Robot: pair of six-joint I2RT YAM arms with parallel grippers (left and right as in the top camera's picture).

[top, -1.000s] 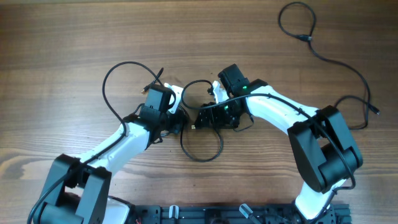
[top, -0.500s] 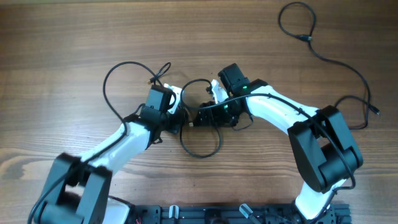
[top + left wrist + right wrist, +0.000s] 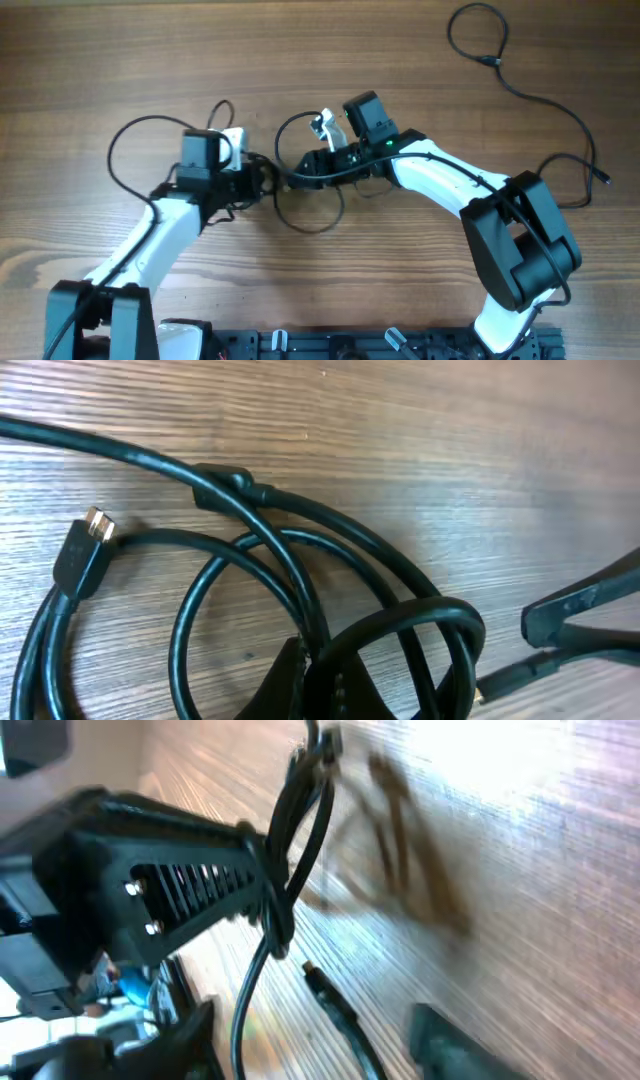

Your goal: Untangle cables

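Left gripper [image 3: 258,178] is clamped fully shut on the cables [image 3: 232,485], pinching a bunched loop of the tangle just to the 9 o'clock side of the centre of the surface [image 3: 400,40]. Right gripper [image 3: 320,1035] reaches in from 3 o'clock with its jaws partway apart and nothing pinched. One strand and a small connector [image 3: 322,988] sit between its fingers, unsqueezed.

In the left wrist view, several black strands cross and coil over one another. A plug [image 3: 85,550] with a metal tip lies free at 9 o'clock of the coil. A separate cable [image 3: 490,62] lies well apart at 1 o'clock.

The step in hand looks like anchoring the tangle with one arm so the other can take a strand. Next, the right gripper would need to close on a single strand rather than the bundle. It would then draw toward 3 o'clock while the left holds firm. Pulling two strands together would likely tighten the coil.
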